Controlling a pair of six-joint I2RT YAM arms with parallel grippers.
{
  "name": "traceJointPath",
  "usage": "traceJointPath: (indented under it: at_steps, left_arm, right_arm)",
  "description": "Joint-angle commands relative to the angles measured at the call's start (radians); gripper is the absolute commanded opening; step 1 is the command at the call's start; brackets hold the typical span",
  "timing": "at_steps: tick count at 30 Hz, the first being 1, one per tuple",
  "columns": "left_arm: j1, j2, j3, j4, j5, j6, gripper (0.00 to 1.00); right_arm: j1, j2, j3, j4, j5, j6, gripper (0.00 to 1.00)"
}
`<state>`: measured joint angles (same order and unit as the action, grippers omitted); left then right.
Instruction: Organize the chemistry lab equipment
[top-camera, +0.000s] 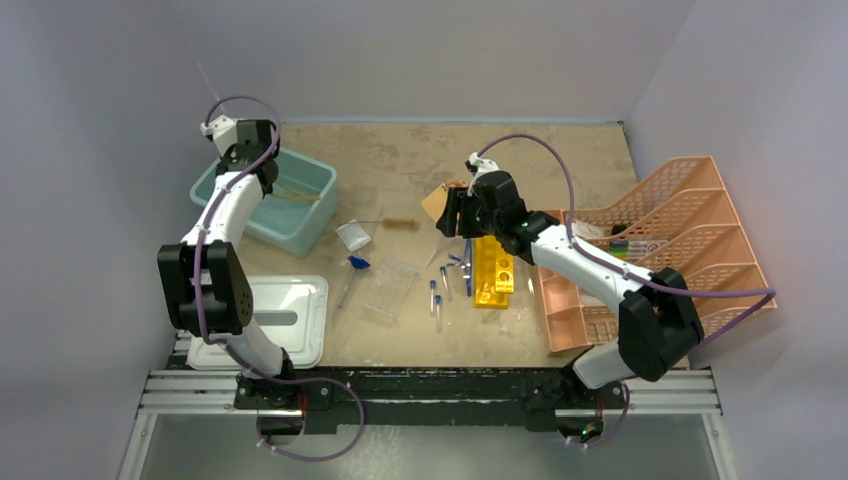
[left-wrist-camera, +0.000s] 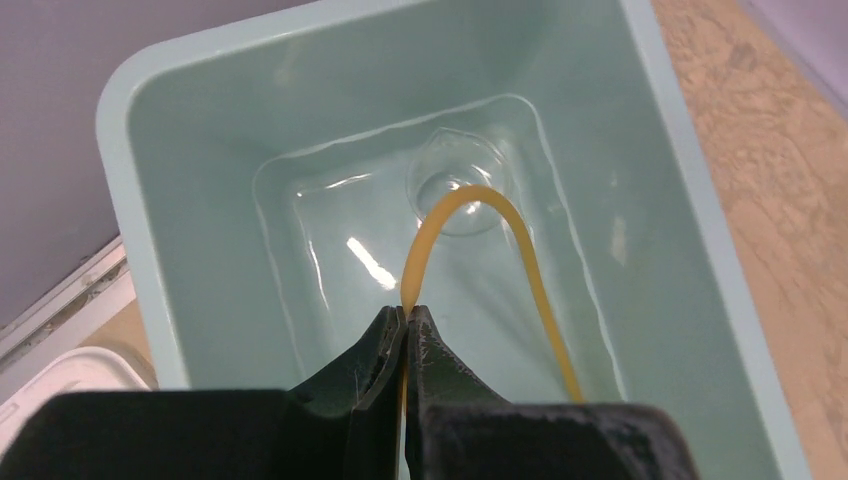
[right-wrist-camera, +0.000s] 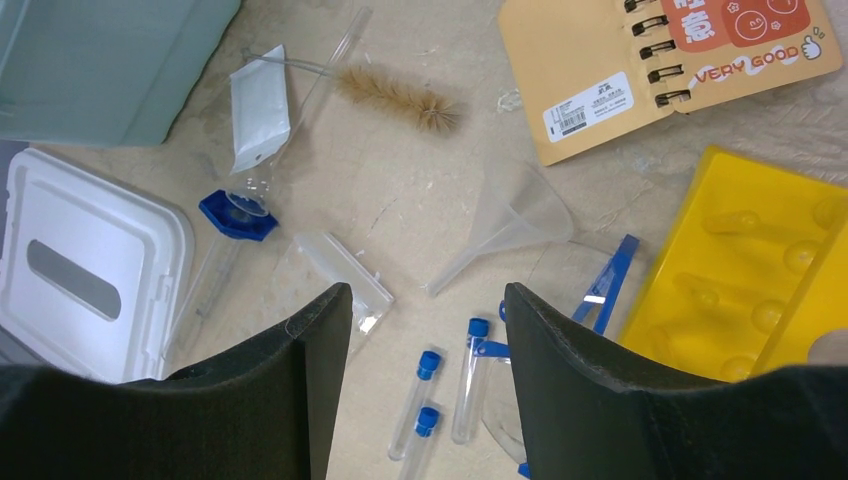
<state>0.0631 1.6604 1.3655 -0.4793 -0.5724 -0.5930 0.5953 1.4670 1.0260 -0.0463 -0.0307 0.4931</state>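
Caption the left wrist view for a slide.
Shut left gripper pinches a thin amber flexible tube over a pale teal plastic bin holding a clear round dish.

The teal bin is glossy plastic (light glints on its floor); the yellow tube looks rubbery, the yellow rack shiny plastic, the brush bristly, the tabletop matt.
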Motion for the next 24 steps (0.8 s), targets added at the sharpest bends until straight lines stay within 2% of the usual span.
traceJointPath:
  at_steps: [1,4,7,11,17,18,21,24]
  left_arm:
    - [0.001,0.029,-0.009,0.063,-0.169,-0.159,0.00]
    - [0.001,0.049,-0.003,0.061,-0.241,-0.203,0.00]
    - [0.000,0.075,0.012,0.082,-0.227,-0.206,0.00]
    - [-0.008,0.092,-0.014,0.175,-0.019,-0.149,0.00]
    - [-0.017,0.067,-0.069,0.279,0.135,-0.099,0.01]
    - [-0.017,0.069,-0.064,0.276,0.144,-0.092,0.05]
    - [-0.017,0.073,-0.047,0.250,0.146,-0.080,0.27]
    - [-0.017,0.062,-0.029,0.204,0.112,-0.076,0.40]
  right_arm:
    - [-0.004,-0.019,0.010,0.026,0.028,-0.020,0.60]
    - [-0.004,-0.029,0.003,0.023,0.048,-0.025,0.60]
    - [-0.005,-0.034,-0.004,0.022,0.056,-0.028,0.60]
    - [-0.003,-0.035,-0.009,0.025,0.061,-0.031,0.61]
    - [-0.005,-0.034,-0.014,0.026,0.064,-0.031,0.61]
    - [-0.005,-0.034,-0.013,0.026,0.064,-0.030,0.61]
    - [-0.005,-0.036,-0.015,0.028,0.063,-0.028,0.61]
    - [-0.006,-0.039,-0.017,0.028,0.064,-0.027,0.61]
